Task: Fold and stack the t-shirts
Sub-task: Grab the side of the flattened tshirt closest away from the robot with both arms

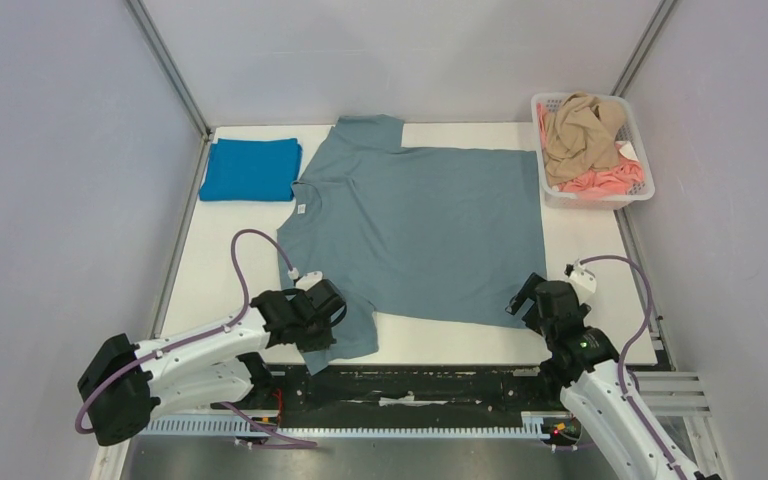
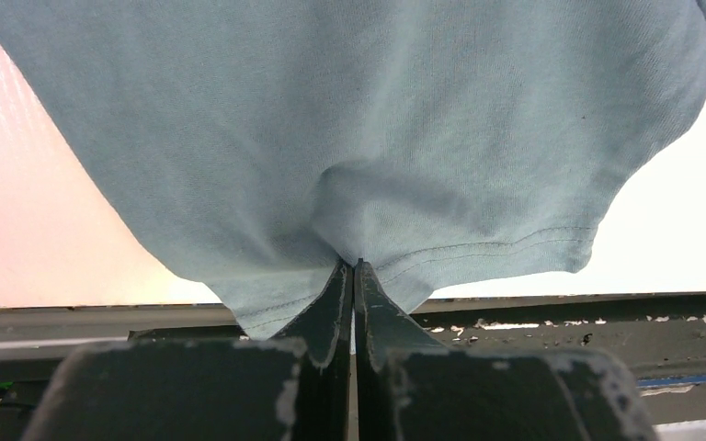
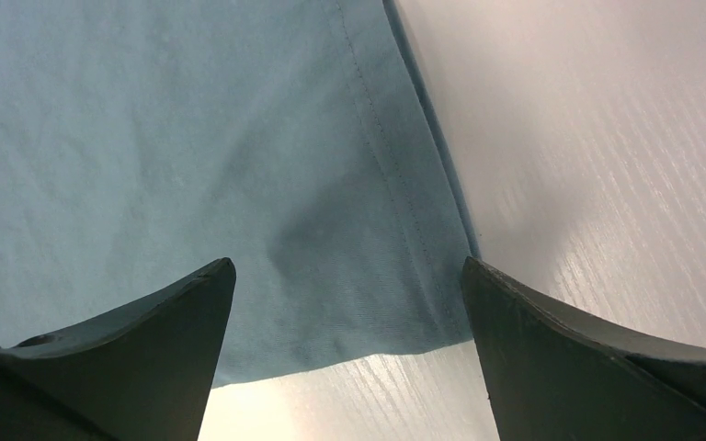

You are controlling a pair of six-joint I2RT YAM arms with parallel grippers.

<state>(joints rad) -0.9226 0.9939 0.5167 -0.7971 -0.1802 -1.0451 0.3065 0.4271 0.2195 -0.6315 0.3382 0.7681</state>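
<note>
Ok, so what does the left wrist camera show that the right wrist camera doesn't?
Only the left wrist view: the left tool shut on a hemmed edge of the grey-blue t-shirt, with the dark front rail below. Only the right wrist view: the right tool open, straddling a flat corner of the shirt. Both: the same grey-blue cloth and the white table.

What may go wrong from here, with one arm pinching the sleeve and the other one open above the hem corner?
1. The left fingers pinch only a small fold at the sleeve hem of the grey-blue t-shirt; it might slip out when lifted.
2. The right fingers are open astride the hem corner, one over bare table; closing may catch little cloth.
3. Lifting one side alone would likely skew the fold.
</note>
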